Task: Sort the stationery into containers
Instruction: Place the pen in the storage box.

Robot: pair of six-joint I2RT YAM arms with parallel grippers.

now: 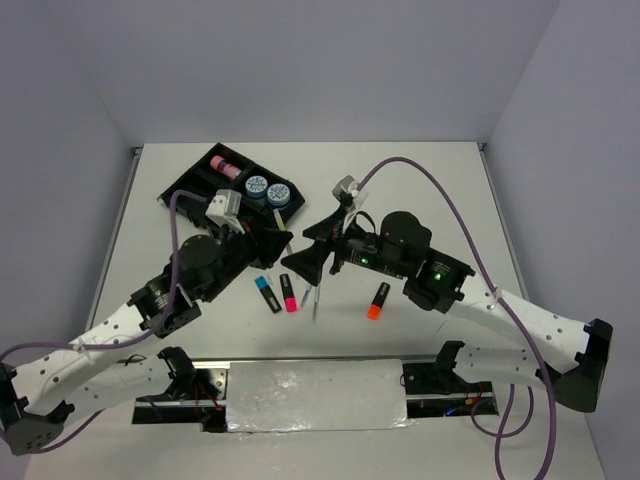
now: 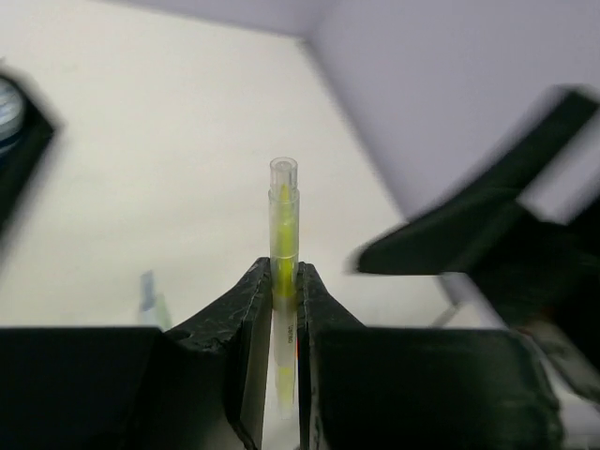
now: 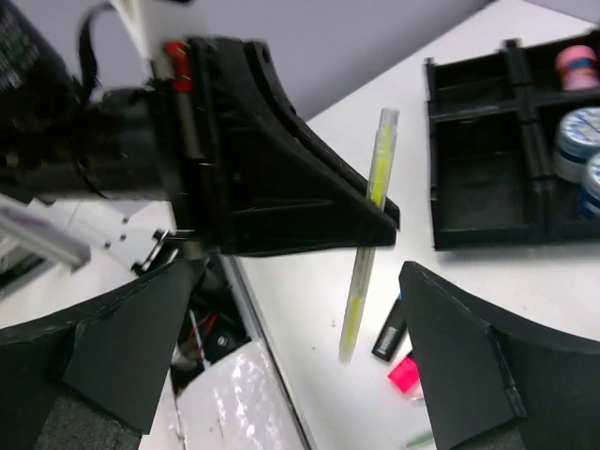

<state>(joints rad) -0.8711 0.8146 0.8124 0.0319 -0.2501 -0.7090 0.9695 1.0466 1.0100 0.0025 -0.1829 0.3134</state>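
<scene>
**Yellow pen pinched in left hand; right hand spread**

1. Left hand (image 2: 283, 274): both fingers are pressed together on a thin yellow pen (image 2: 284, 211). The grip sits at about mid-length, so the clear capped end stands out beyond the fingertips and the other end runs back between the fingers.
2. Right hand (image 3: 300, 272): the fingers are spread wide and hold nothing. In the right wrist view the pen and the left fingertips lie in the gap between them, and the pen touches neither right finger.
3. Position: the two hands meet tip to tip over the middle of the worktop (image 1: 450, 190), just in front of the black tray (image 1: 176, 190). The pen's lower end is well clear of the worktop.
4. Tray contents: two round blue tubs (image 1: 268, 190) sit side by side in one compartment, and a pink-capped tube (image 1: 224, 165) lies in another. The near compartments in the right wrist view are bare.
5. Loose on the worktop:
   - blue highlighter (image 1: 267, 293) and pink highlighter (image 1: 289, 293), lying side by side
   - two thin pens (image 1: 312, 298), just right of the pink highlighter
   - orange highlighter (image 1: 377, 300), farther right, below the right arm
</scene>
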